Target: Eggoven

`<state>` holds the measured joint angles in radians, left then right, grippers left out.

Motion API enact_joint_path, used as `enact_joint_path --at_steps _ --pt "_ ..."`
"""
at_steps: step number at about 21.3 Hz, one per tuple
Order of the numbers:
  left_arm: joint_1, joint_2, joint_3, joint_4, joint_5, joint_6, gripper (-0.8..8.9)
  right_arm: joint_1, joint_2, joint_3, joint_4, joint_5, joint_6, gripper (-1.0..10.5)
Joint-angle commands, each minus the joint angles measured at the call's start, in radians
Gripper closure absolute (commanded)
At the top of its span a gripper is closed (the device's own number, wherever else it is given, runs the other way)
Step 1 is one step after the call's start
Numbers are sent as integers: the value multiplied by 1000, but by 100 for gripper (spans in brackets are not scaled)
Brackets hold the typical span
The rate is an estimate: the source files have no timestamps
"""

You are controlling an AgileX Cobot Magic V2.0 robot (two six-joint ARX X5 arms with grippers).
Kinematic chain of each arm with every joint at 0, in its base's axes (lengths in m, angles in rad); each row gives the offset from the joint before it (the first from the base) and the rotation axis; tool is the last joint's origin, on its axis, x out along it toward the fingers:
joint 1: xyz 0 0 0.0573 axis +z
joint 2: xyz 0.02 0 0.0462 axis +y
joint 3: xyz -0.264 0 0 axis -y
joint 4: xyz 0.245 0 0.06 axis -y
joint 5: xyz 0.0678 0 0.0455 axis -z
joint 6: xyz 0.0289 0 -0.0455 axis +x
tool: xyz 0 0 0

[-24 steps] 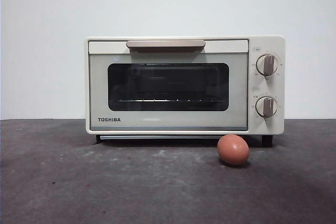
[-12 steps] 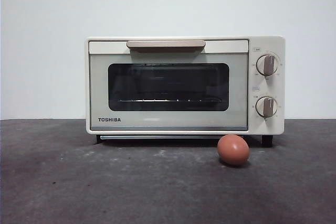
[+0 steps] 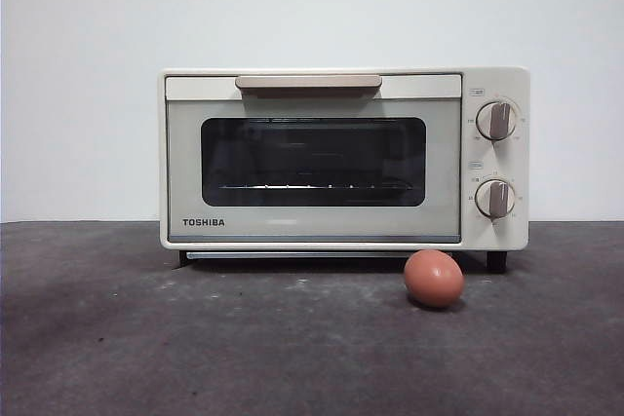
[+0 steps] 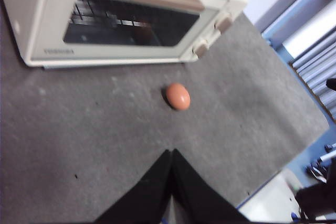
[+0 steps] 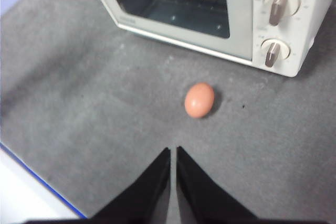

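Tabletop (image 3: 146, 348): bare grey surface open across the whole near side, and to left and right of the oven (image 3: 341, 158). Oven: door closed, blocking the middle rear. Egg (image 3: 433, 278): lone obstacle, just in front of the oven's right foot, reachable from above, front, both sides.

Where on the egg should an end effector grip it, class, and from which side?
Judging by its pose, grip the egg across its narrow middle, from above. It lies on its side on the grey mat, clear of the oven behind it.
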<state>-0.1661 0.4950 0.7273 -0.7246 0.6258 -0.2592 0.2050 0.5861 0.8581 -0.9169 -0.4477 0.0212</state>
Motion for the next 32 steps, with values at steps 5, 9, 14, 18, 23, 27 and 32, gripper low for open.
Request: enact_joint_path --at_steps 5,9,14,18,23,27,32 --pt "-9 22 16 14 -27 23 806 50 15 19 5 32 -21 883" --pt "-9 23 16 14 -89 23 806 50 20 19 21 37 26 664" --pt "-9 24 16 15 -175 22 806 53 69 19 48 29 76 652" --pt "-9 27 16 32 -182 22 806 84 150 19 112 29 102 652" --pt "-9 29 16 87 -182 -7 806 162 296 19 207 57 145 652" --pt "-9 29 16 102 -182 -14 806 226 425 19 283 127 161 652" --pt "-9 29 16 105 -182 -14 806 279 598 19 400 192 198 652"
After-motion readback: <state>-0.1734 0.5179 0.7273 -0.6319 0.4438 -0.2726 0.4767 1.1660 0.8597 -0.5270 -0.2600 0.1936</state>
